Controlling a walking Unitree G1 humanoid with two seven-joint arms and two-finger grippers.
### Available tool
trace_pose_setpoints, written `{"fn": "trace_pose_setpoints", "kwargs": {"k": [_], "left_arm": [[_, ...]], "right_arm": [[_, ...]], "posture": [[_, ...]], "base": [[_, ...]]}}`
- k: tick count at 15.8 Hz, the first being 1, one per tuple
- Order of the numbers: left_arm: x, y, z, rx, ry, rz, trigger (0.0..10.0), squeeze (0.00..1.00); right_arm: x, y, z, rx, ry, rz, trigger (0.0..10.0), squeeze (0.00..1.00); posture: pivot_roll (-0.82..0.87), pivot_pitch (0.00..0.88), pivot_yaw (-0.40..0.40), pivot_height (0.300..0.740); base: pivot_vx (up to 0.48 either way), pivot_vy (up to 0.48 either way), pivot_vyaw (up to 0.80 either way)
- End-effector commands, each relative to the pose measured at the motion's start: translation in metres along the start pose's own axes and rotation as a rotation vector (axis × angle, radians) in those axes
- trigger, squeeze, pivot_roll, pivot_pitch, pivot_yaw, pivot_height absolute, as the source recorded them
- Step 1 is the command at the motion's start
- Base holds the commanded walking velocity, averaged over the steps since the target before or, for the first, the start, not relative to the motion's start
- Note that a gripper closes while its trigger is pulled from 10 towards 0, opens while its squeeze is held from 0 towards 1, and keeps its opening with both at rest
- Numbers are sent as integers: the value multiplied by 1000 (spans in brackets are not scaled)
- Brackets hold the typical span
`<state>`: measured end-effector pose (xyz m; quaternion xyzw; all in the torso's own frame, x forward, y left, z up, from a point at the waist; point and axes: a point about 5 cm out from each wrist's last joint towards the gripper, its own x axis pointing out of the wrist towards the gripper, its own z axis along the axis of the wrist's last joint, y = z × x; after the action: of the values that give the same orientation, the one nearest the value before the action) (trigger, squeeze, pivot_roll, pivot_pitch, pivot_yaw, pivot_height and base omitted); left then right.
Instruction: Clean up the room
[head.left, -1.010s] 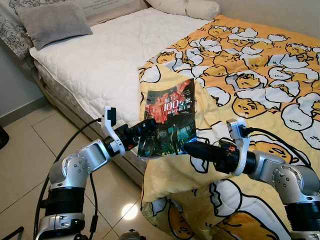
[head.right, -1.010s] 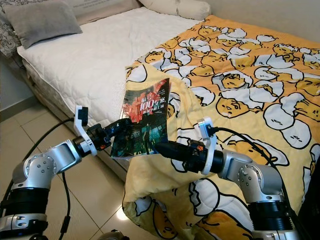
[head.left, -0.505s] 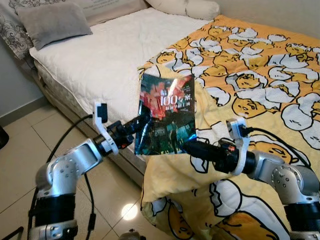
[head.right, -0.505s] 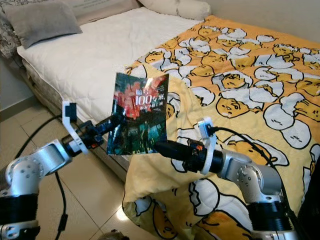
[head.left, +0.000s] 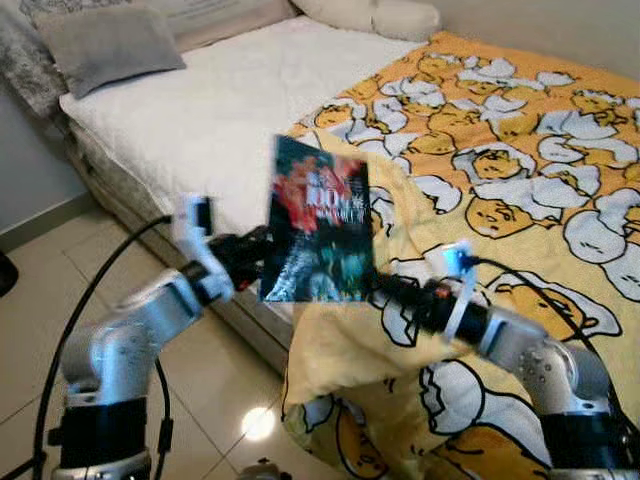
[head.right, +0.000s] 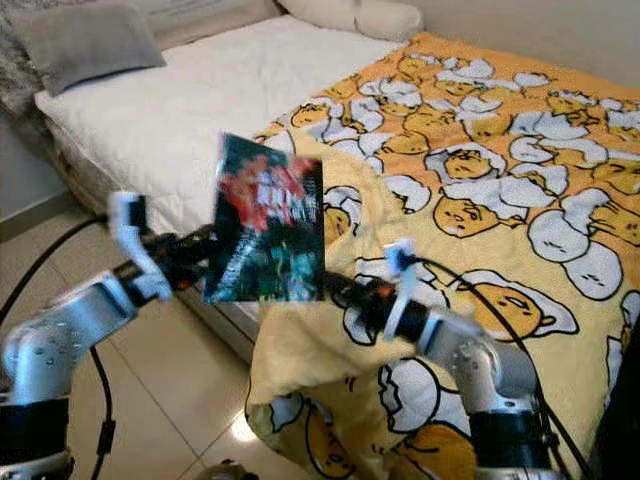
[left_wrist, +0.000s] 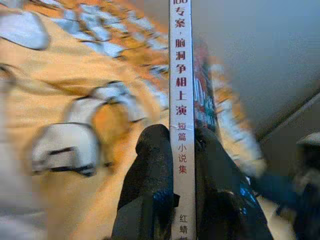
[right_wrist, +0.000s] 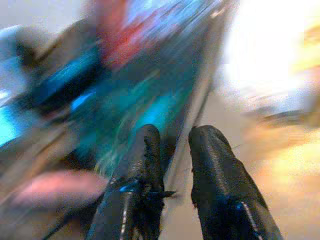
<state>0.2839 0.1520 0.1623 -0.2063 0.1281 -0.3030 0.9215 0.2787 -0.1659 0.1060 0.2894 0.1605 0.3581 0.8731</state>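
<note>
So the book (head.left: 318, 222) is up in the air right now, held upright over the edge of the bed (head.left: 200, 110), cover facing the head camera. The left gripper (left_wrist: 172, 150) has its fingers clamped on the spine edge; the left wrist view is pretty clear on that, one finger on each side with the printed spine running between them. That's probably why the book stands on end instead of flopping: it's pinched along its stiffest edge.

The right gripper (right_wrist: 172, 150) is at the lower right corner of the book. Its fingers look slightly parted with the book's edge running between them, but that view is smeared with blur, so I can't tell if it's actually gripping or just lined up.

Under all this is the yellow blanket (head.left: 480, 140) with the egg cartoon print, bunched and hanging off the bed toward the tiled floor (head.left: 60, 300).

My guess is it's a two-handed hold, or a handover, before the book gets put away.
</note>
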Motion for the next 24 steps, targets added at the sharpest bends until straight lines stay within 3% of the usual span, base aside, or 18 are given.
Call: {"fn": "trace_pose_setpoints", "kwargs": {"k": [1, 2, 5, 8, 12, 13, 14, 15, 16, 17, 19, 20, 22, 24], "left_arm": [[-4, 2, 9, 87, -31, 72, 0, 0], [-3, 1, 9, 231, 12, 169, 0, 0], [4, -11, 1, 374, 54, 236, 0, 0], [3, -7, -6, 319, 45, 320, 0, 0], [-8, 4, -3, 313, 37, 419, 0, 0], [-9, 5, -4, 312, 37, 429, 0, 0], [-10, 7, -3, 337, 31, 445, 0, 0], [-10, 7, -3, 375, 23, 454, 0, 0], [-11, 8, -6, 425, 39, 485, 10000, 0], [-13, 11, -8, 464, 44, 546, 10000, 0], [-18, 19, -11, 377, 62, 613, 10000, 0], [-19, 19, -10, 384, 62, 586, 10000, 0], [-20, 18, -11, 474, 62, 573, 10000, 0], [-20, 19, -11, 487, 54, 589, 10000, 0]], "right_arm": [[-15, -15, 9, -21, -74, -138, 10000, 1000], [-30, -23, 7, -37, -121, -253, 10000, 1000], [-42, -18, 6, -44, -191, -323, 10000, 1000], [-38, -7, 1, -110, -200, -372, 10000, 1000], [-22, 13, -6, -137, -209, -350, 10000, 1000], [-20, 16, -7, -151, -212, -357, 10000, 427], [-19, 17, -8, -166, -214, -387, 10000, 0], [-18, 17, -9, -189, -214, -421, 10000, 0], [-18, 18, -10, -195, -216, -443, 10000, 0], [-18, 18, -10, -212, -211, -481, 10000, 0], [-18, 15, -10, -216, -224, -558, 10000, 0], [-18, 15, -8, -243, -225, -577, 10000, 0], [-17, 16, -11, -264, -208, -588, 10000, 0], [-12, 17, -14, -284, -191, -596, 10000, 0]], "posture": [[-23, 0, 13, 740], [-25, 0, 6, 740], [-29, 0, 3, 740], [-34, 0, 5, 740], [-32, 0, 8, 740], [-31, 0, 6, 740], [-31, 0, 5, 740], [-30, 0, 4, 740], [-30, 0, 1, 740], [-35, 0, 1, 740], [-38, 0, -1, 740], [-35, 0, -3, 740], [-37, 0, 0, 740], [-39, 0, -4, 740]], "base": [[0, 0, 0], [0, 0, 0], [0, 0, 0], [0, 0, 0], [0, 0, 0], [0, 0, 0], [0, 0, 0], [0, 0, 0], [0, 0, 0], [0, 0, 0], [0, 0, 0], [0, 0, 0], [0, 0, 0], [0, 0, 0]]}}
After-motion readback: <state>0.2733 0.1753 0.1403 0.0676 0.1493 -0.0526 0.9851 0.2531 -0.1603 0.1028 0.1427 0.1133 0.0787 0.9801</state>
